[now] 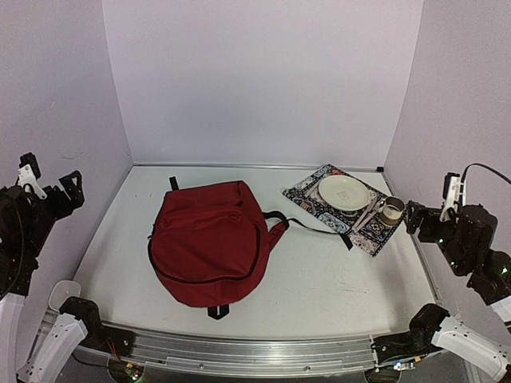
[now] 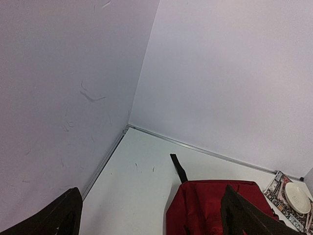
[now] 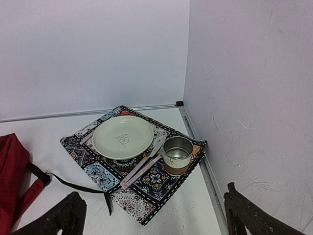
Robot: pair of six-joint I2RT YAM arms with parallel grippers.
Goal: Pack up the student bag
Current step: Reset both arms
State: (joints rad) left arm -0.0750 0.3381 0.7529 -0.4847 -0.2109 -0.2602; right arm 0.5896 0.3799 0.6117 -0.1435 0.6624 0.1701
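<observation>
Our left pincer (image 2: 151, 191) hangs released, jaws wide, over the left edge of the white table (image 1: 319, 279). Our right pincer (image 3: 151, 193) hangs released the same way at the right edge. Between them, well apart from both, the large dark red fabric backpack (image 1: 207, 239) lies flat at mid-table. Its black strap (image 1: 315, 227) trails right to the near edge of a patterned cloth placemat (image 1: 307, 191), just ahead of the right pincer. The mat carries a round cream plate (image 1: 344, 192), a tan metal-lined cup (image 1: 391, 211) and a pale utensil (image 3: 142, 169) between them.
</observation>
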